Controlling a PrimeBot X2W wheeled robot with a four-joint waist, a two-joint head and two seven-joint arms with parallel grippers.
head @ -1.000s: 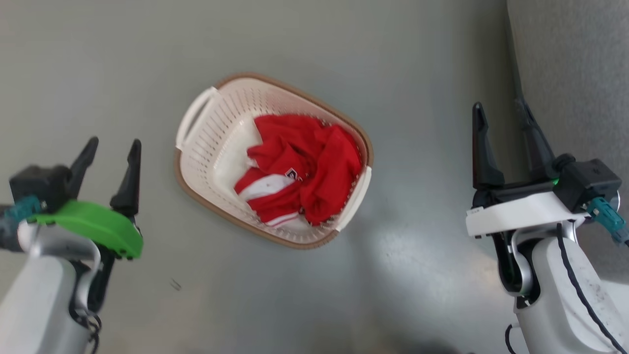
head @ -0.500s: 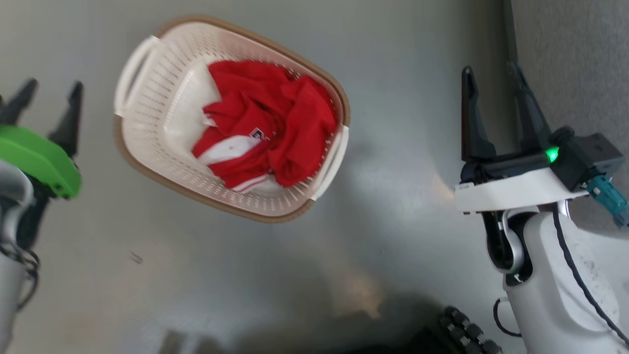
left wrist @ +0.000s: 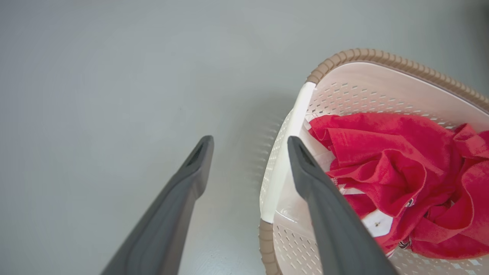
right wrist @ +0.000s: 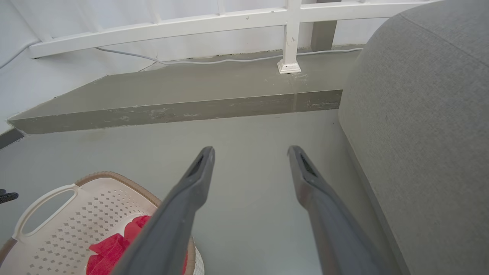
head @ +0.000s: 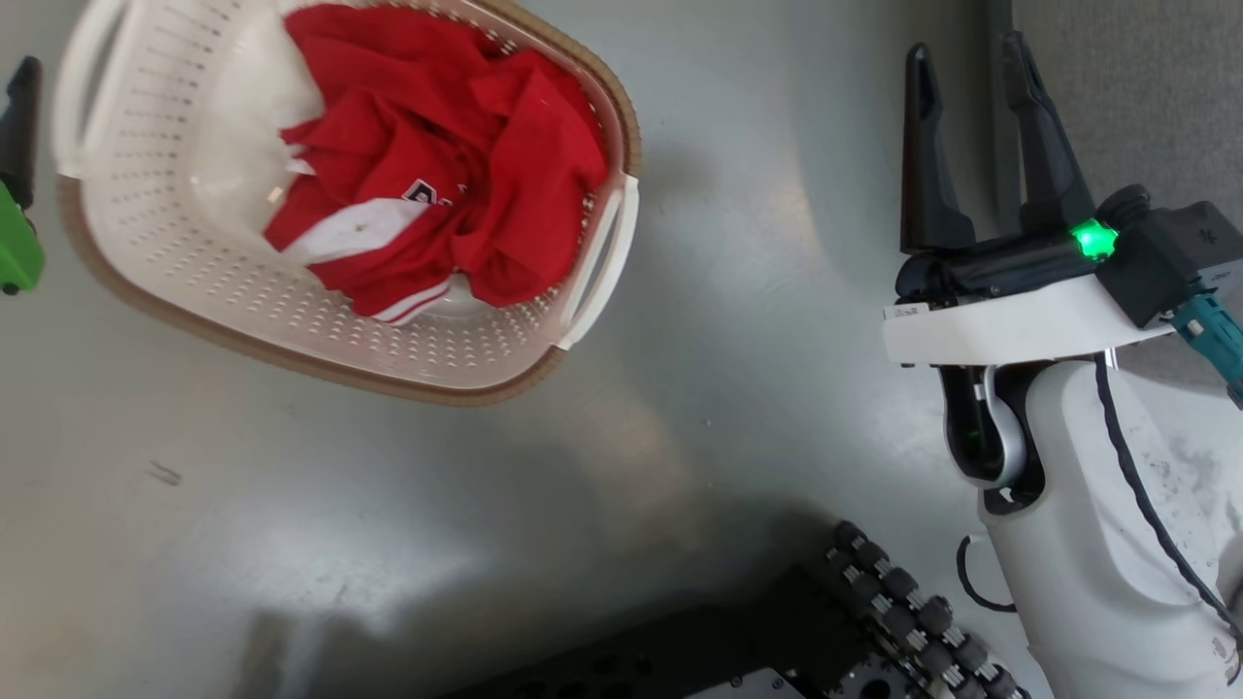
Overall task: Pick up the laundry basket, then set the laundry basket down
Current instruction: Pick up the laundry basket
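Laundry basket (head: 146, 282) just beside the spread left claw (left wrist: 249, 140)

The laundry basket (head: 165, 262) sits on the grey floor (head: 738, 291), holding a crumpled red-and-white garment (head: 437, 165). The left gripper (head: 23, 107) shows one dark finger just beside the basket's left end. The right gripper (head: 966, 49) hangs near the floor's right edge, fingers spread, well apart from the basket.

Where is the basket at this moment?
Head view, upper left: the basket stands on the grey floor, red cloth inside, with the left gripper at its left handle and the right gripper off to its right.
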